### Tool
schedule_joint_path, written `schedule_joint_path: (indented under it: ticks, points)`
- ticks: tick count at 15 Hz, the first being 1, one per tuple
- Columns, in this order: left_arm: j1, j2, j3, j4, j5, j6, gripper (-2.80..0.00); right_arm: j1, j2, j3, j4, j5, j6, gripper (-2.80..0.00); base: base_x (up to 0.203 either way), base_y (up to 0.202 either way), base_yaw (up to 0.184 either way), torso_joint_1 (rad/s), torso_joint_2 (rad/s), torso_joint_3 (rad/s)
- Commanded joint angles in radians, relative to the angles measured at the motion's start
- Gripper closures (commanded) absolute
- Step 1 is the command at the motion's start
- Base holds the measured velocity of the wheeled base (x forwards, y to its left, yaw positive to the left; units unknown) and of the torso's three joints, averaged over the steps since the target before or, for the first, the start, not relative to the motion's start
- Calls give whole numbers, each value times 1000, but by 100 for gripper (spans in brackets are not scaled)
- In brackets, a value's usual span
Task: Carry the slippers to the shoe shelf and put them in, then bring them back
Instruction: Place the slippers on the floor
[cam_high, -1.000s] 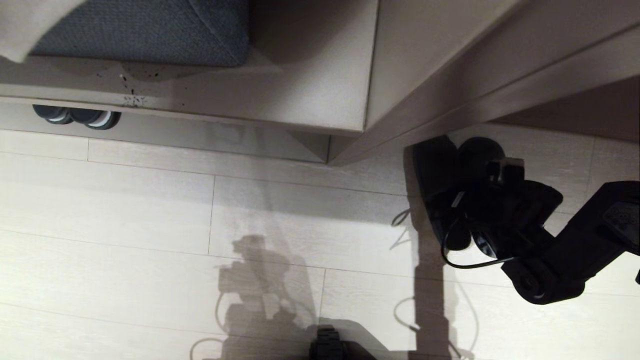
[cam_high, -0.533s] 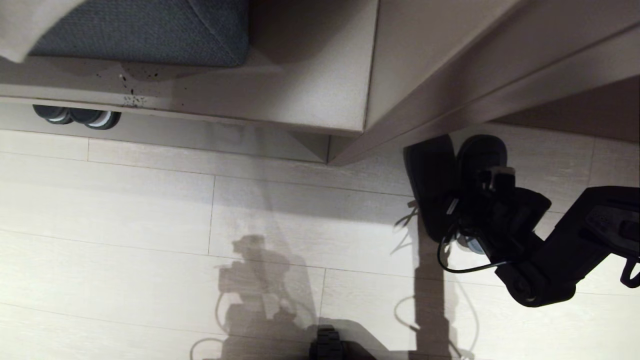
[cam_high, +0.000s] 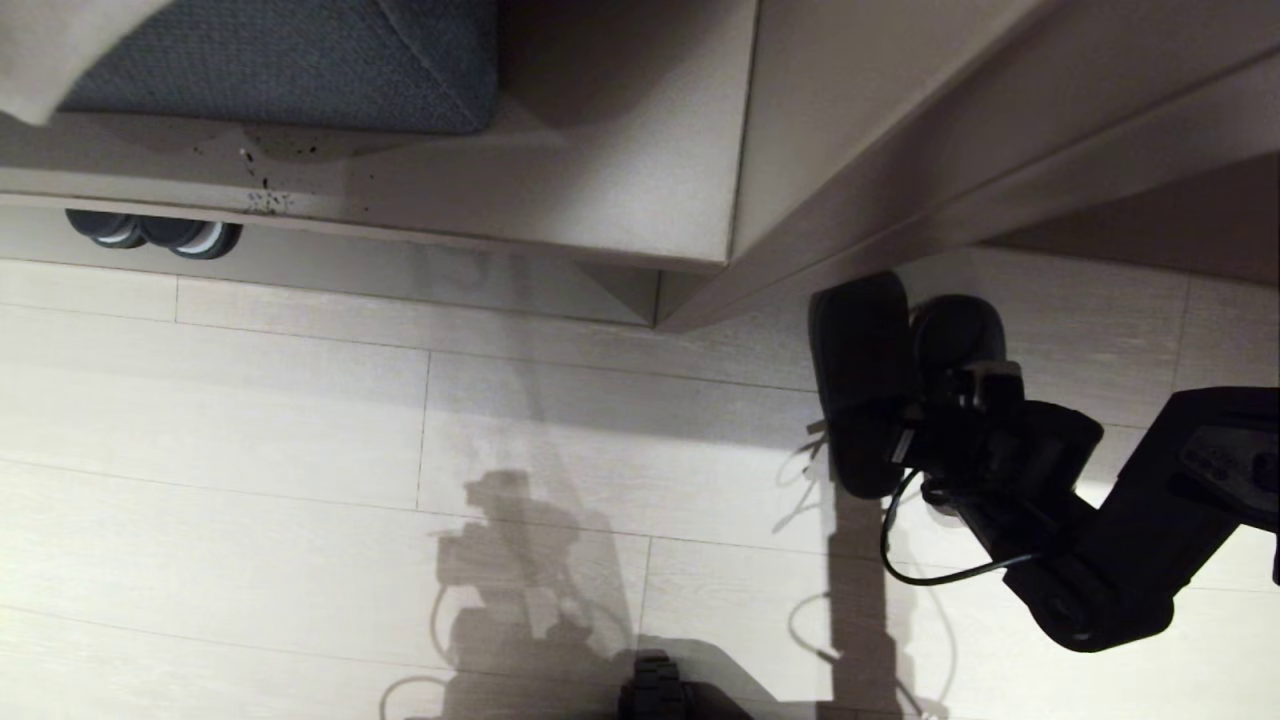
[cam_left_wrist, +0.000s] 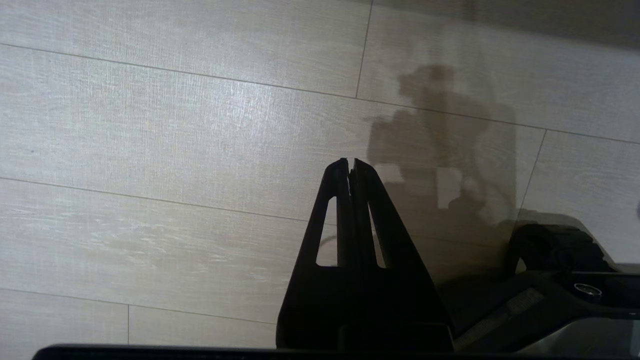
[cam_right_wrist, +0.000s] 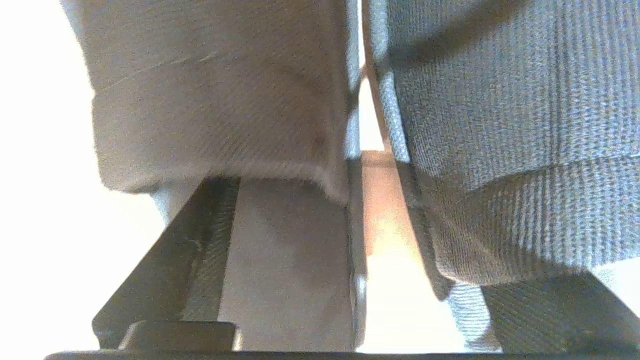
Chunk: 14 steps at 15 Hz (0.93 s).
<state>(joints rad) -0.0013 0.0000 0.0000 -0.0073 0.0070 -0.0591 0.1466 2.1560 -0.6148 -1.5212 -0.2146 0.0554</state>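
Slippers (cam_high: 868, 385) lie beside the counter edge (cam_high: 850, 255), fingers (cam_right_wrist: 200, 240) seemingly spread.

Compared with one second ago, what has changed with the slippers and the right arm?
The right gripper has opened its jaws and let go of the slippers. The pair now lies on the floor by the corner of the shoe shelf, a little further left in the head view than before, and the arm has drawn back slightly. The left gripper stays shut and parked, and the striped pair has not moved.

The pale plank floor (cam_high: 300, 400) carries the 2 slippers (cam_high: 865, 385) at 3 o'clock, lying side by side and touching.
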Motion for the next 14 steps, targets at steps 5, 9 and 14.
schedule_joint_path:
  ticks: [5, 9, 14]
  points:
    - [0, 0, 0, 0, 1, -1, 0, 7, -109, 155, -9, 15, -43, -280, 0, 0, 0, 0, 0, 0]
    - [0, 0, 0, 0, 1, -1, 0, 17, -105, 198, -9, 17, -68, -280, 0, 0, 0, 0, 0, 0]
    - [0, 0, 0, 0, 1, -1, 0, 18, -108, 219, -8, 14, -113, -280, 0, 0, 0, 0, 0, 0]
